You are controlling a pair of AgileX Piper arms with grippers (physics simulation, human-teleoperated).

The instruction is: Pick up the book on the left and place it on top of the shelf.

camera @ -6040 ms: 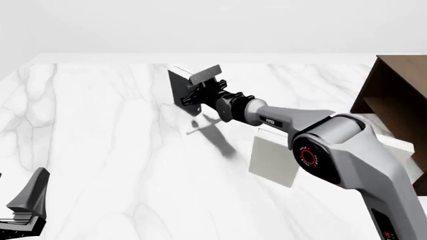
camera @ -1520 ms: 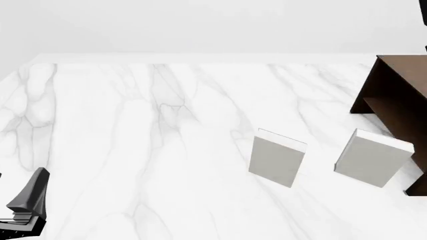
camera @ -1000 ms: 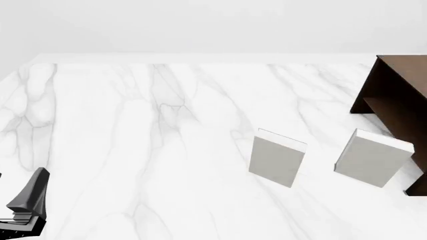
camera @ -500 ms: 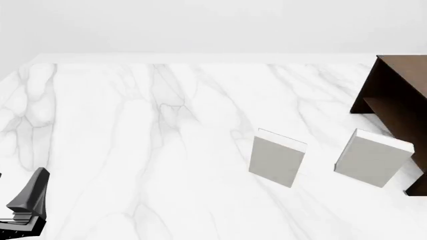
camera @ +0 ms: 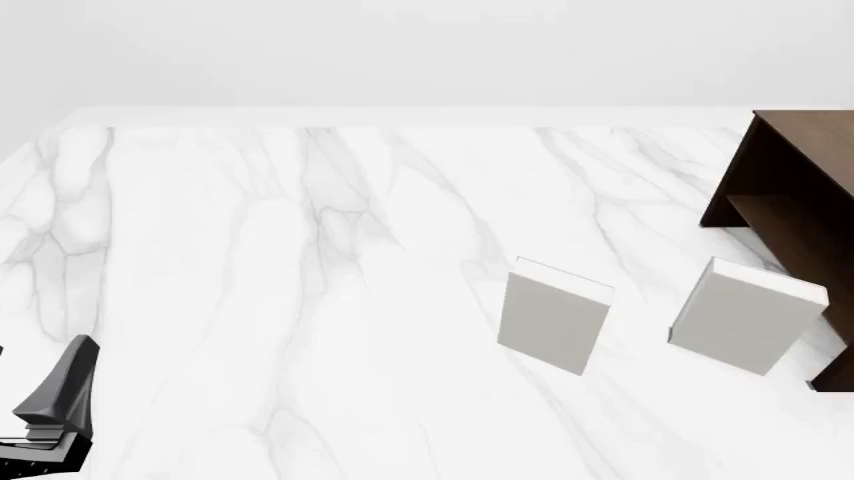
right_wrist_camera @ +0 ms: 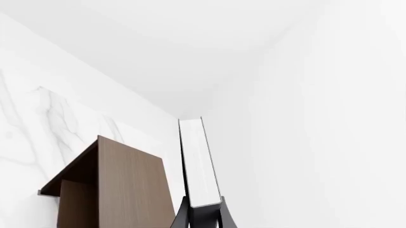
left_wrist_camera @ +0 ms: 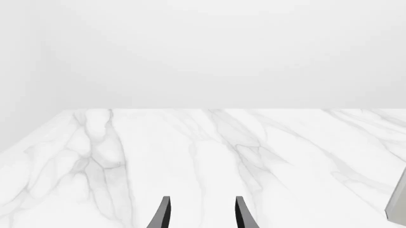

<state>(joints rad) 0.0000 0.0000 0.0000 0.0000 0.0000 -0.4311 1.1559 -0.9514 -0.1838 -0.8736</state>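
- My right gripper pinches the book by one short end; its long axis runs straight out from the fingers.
- Book is held in the air beside the shelf.
- Left gripper hangs spread over the marble table.

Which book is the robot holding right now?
The book with white page edges, pinched in the right gripper beside the shelf. The two light grey books stand on the table untouched.
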